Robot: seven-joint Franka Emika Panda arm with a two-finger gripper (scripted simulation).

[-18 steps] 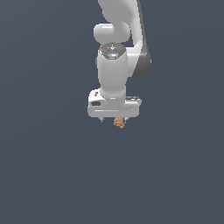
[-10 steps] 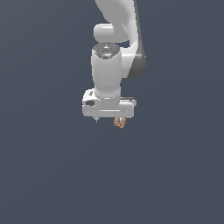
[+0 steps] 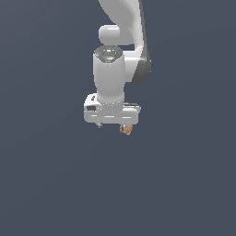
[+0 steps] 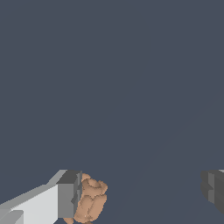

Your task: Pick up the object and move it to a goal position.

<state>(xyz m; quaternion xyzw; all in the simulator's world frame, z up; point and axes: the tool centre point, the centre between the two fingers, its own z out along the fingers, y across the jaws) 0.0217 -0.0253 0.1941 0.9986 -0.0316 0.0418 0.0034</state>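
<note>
Gripper (image 3: 112, 125) is pointing straight down from the upright white arm (image 3: 109, 80), its jaws standing wide apart. One finger (image 4: 69, 194) is touching the lumpy orange-brown object (image 4: 90, 199); the other is sitting well clear of it.

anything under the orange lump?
Nothing visible under the object: only plain grey background. It sits against one finger of the gripper; the side touching that finger is hidden.
</note>
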